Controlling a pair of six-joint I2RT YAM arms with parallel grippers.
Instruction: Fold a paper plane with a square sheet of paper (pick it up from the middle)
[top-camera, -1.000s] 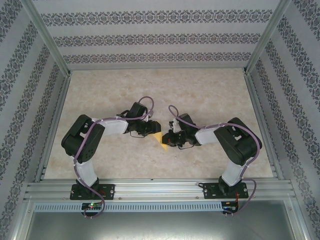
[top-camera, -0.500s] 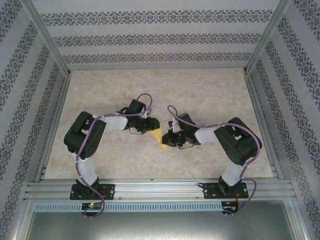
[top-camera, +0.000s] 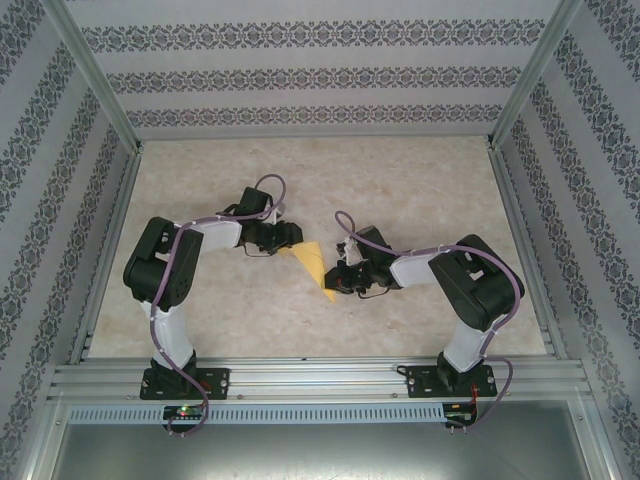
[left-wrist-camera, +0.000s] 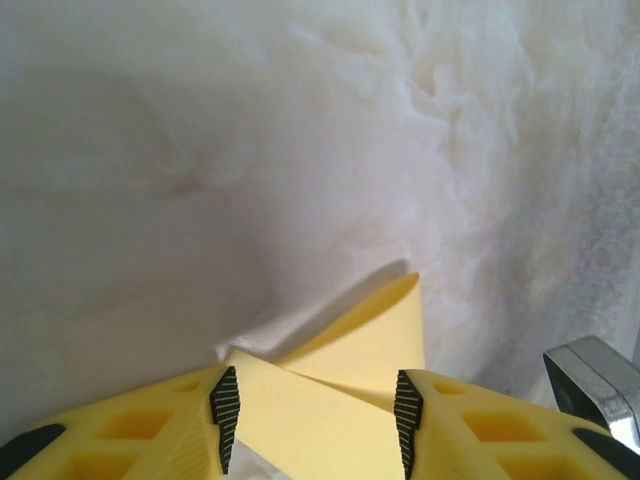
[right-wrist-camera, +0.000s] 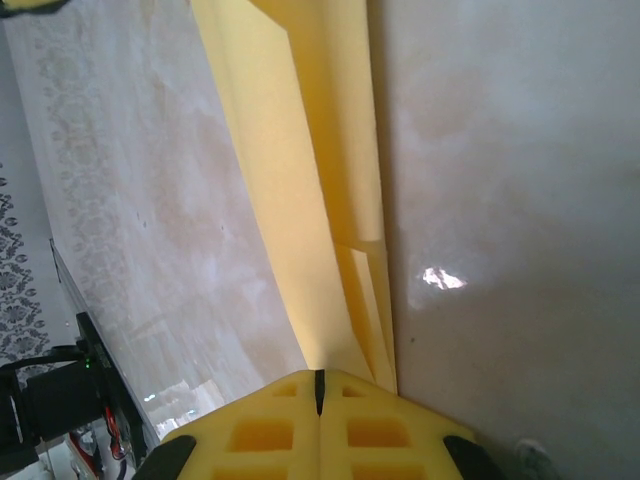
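Note:
The square sheet of paper (top-camera: 309, 265) is folded into a long narrow yellow dart, the paper plane, lying slantwise on the table between the two arms. My right gripper (top-camera: 338, 283) is shut on its near-right end, and the folded layers (right-wrist-camera: 300, 180) run away from the closed fingers (right-wrist-camera: 320, 378). My left gripper (top-camera: 290, 240) stands at the far-left end of the paper. Its jaws are partly open, with a folded flap (left-wrist-camera: 370, 340) lying between the two pads (left-wrist-camera: 312, 410). The flap reaches from one pad to the other.
The pale marbled table (top-camera: 400, 180) stretches behind the arms, enclosed by patterned walls and aluminium posts (top-camera: 95, 80). A metal rail (top-camera: 320, 378) carrying both arm bases runs along the near edge.
My left gripper has drawn back to the far left along the paper, and more of the yellow dart now shows. The right gripper and its end of the paper have stayed put.

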